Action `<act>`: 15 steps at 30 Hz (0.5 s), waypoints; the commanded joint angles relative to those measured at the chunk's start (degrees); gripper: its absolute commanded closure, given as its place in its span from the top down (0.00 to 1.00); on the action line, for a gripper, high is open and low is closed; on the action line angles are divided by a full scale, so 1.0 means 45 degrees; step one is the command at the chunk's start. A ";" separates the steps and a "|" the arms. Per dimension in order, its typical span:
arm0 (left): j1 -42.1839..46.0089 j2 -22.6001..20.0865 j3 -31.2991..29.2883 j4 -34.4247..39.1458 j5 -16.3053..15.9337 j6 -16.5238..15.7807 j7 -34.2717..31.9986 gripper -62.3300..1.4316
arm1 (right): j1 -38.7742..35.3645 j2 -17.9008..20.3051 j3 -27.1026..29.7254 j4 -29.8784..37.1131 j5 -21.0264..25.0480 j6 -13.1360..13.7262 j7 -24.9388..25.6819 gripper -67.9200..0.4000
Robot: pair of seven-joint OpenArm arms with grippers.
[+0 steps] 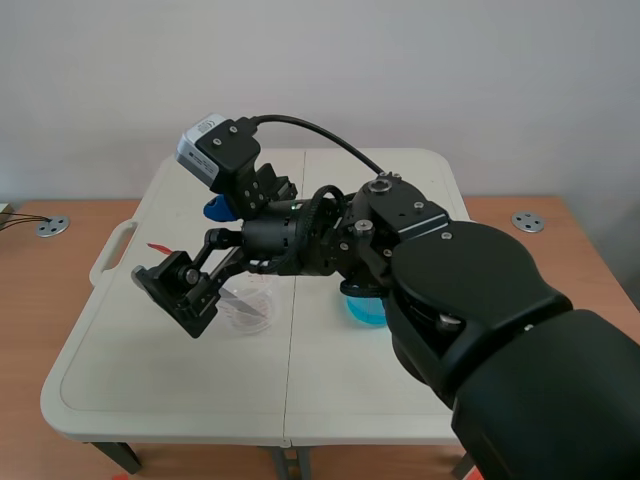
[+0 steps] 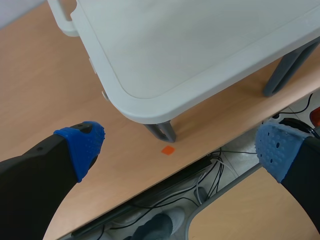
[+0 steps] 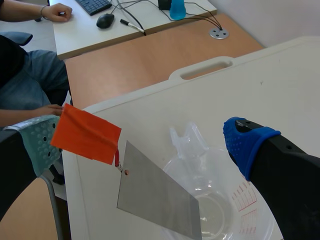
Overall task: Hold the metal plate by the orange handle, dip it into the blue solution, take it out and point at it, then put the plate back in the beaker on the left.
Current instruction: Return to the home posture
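Right gripper was spread wide, gripping nothing! Between its fingers the metal plate leaned in the clear beaker, orange handle poking out past the rim. Left gripper gaped open off the table corner. Blue solution stood apart.

Grey metal plate, orange handle, clear beaker w/ red marks, blue solution.

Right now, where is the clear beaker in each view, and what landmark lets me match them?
Scene view: clear beaker on the white table, left of the blue solution.
Left wrist view: not in it.
Right wrist view: on the table, with the metal plate leaning in it.
Shared landmark: the table's side handle, seen in all three.
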State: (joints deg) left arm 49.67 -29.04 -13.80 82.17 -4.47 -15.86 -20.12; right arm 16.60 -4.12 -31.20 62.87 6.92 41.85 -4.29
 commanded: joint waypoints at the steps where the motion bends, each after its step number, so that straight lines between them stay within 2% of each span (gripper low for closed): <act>1: -0.0010 -0.0049 -0.0146 0.0209 -0.0078 0.0015 -0.0204 1.00 | 0.0257 -0.0005 0.0068 0.0131 0.0170 0.0194 0.0155 0.98; 8: -0.0010 -0.0049 -0.0146 0.0209 -0.0078 0.0010 -0.0204 1.00 | 0.0204 0.0151 -0.0049 0.0253 0.0321 0.0194 0.0185 0.98; 15: -0.0005 -0.0049 -0.0146 0.0209 -0.0078 0.0010 -0.0204 1.00 | -0.0661 0.1107 -0.0699 0.1962 0.0797 0.0194 0.0180 0.98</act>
State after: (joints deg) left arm 49.65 -29.04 -13.80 82.17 -4.47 -15.86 -20.14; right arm 13.34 0.64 -34.33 69.38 9.34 41.87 -4.38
